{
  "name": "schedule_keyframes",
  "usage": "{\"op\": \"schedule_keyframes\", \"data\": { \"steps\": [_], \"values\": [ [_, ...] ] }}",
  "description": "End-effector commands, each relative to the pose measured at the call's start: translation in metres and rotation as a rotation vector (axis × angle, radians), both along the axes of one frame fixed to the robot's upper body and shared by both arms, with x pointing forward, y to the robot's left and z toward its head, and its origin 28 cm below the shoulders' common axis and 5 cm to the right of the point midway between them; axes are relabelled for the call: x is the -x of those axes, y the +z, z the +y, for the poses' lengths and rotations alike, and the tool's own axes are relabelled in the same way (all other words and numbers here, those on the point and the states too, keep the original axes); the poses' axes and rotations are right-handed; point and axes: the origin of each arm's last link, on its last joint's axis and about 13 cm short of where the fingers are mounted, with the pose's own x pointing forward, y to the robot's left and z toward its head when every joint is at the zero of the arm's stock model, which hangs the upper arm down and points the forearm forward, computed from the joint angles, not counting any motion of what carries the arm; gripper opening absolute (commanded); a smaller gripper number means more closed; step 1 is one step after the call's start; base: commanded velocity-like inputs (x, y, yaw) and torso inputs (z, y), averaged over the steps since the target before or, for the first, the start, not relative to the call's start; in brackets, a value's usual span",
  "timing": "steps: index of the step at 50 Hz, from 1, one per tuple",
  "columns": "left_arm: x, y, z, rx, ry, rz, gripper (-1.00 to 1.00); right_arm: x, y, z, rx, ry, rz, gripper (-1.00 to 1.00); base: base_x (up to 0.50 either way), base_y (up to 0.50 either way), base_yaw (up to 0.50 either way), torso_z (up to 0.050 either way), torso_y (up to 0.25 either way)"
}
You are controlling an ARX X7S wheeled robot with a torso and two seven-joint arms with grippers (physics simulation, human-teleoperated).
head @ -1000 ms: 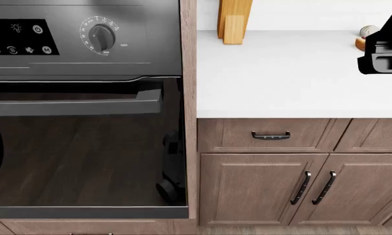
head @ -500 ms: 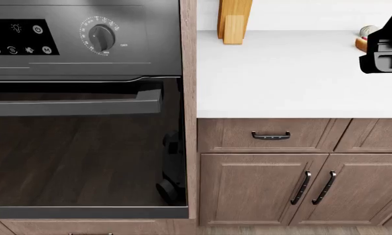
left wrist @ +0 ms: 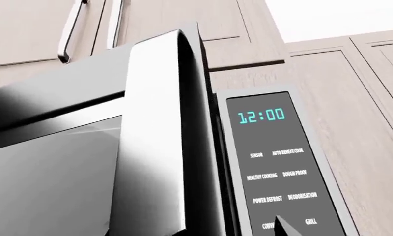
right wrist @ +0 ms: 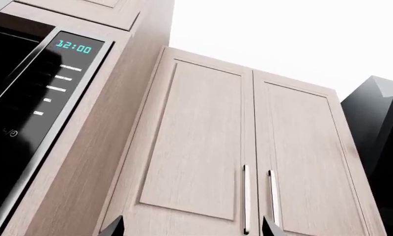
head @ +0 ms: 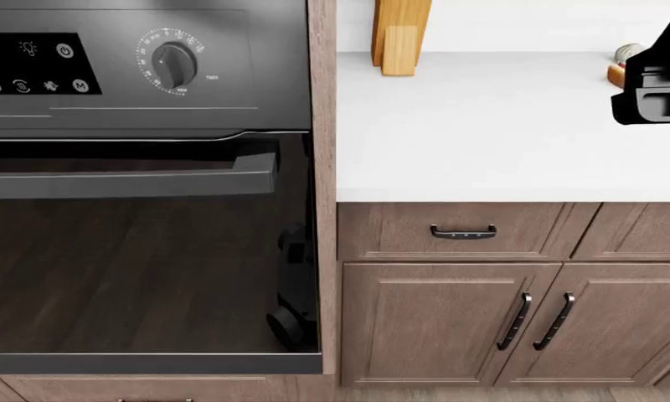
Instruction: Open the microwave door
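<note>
A: Where is the microwave door (left wrist: pixel 118 147)?

B: High up, swung slightly ajar beside its control panel (left wrist: pixel 278 167) showing 12:00. It could swing shut again if the left pincer slips off its edge, I judge.

A: Pincers?

B: Left unseen; right pincer (head: pixel 659 96), over the white tabletop (head: pixel 481 134), cannot tell. Oven (head: pixel 145 184) below, wooden block (head: pixel 399 38) behind; nothing blocks.

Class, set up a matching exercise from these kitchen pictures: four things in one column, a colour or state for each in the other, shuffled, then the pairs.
Things:
1. microwave door
2. microwave clock
3. oven knob
4. countertop

Descriptions:
A. white
B. swung ajar from the control panel
C. glowing cyan, reads 12:00
D. dark, ringed by a dial scale

Pairs: 1-B, 2-C, 3-D, 4-A
</note>
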Motion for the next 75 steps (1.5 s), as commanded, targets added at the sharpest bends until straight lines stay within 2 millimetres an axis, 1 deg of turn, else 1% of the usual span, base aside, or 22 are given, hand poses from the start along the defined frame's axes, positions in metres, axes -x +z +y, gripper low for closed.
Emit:
{"op": "schedule_keyframes", "data": {
  "steps": [1, 15, 28, 34, 37, 45, 55, 59, 67, 75],
  "values": [
    [0.006, 0.002, -0.008, -0.069, -0.071, -0.022, 1.00, 0.000, 0.000, 0.000, 0.000, -0.001, 0.001, 1.00, 0.00, 0.00, 0.00, 0.000, 0.000],
    [0.008, 0.002, 0.004, -0.064, 0.003, -0.018, 1.00, 0.000, 0.000, -0.002, 0.000, -0.005, -0.004, 1.00, 0.00, 0.00, 0.00, 0.000, 0.001],
    [0.009, -0.001, 0.020, -0.043, 0.076, -0.009, 1.00, 0.000, 0.002, 0.000, 0.007, -0.003, -0.007, 1.00, 0.00, 0.00, 0.00, 0.000, 0.000],
    [0.011, -0.001, 0.027, -0.027, 0.102, -0.010, 1.00, 0.000, 0.003, 0.001, 0.010, -0.002, -0.007, 1.00, 0.00, 0.00, 0.00, 0.000, 0.000],
    [0.014, -0.001, 0.027, -0.026, 0.105, -0.016, 1.00, 0.001, 0.003, 0.001, 0.012, -0.002, -0.008, 1.00, 0.00, 0.00, 0.00, 0.000, 0.000],
    [0.033, 0.009, 0.020, -0.052, 0.086, -0.067, 1.00, 0.003, 0.005, 0.002, 0.013, -0.002, -0.011, 1.00, 0.00, 0.00, 0.00, 0.000, 0.000],
    [0.061, 0.018, 0.001, -0.117, 0.029, -0.135, 1.00, 0.005, 0.004, 0.001, 0.006, 0.000, -0.013, 1.00, 0.00, 0.00, 0.00, 0.000, 0.000],
    [0.071, 0.020, -0.009, -0.155, -0.008, -0.156, 1.00, 0.006, 0.003, 0.000, 0.000, 0.002, -0.015, 1.00, 0.00, 0.00, 0.00, 0.000, 0.000],
    [0.071, 0.020, -0.033, -0.234, -0.089, -0.153, 1.00, 0.008, 0.002, -0.003, -0.009, 0.005, -0.019, 1.00, 0.00, 0.00, 0.00, 0.000, 0.000],
    [0.061, 0.015, -0.054, -0.301, -0.154, -0.121, 1.00, 0.009, 0.000, -0.005, -0.017, 0.004, -0.019, 1.00, 0.00, 0.00, 0.00, 0.000, 0.000]
  ]
}}
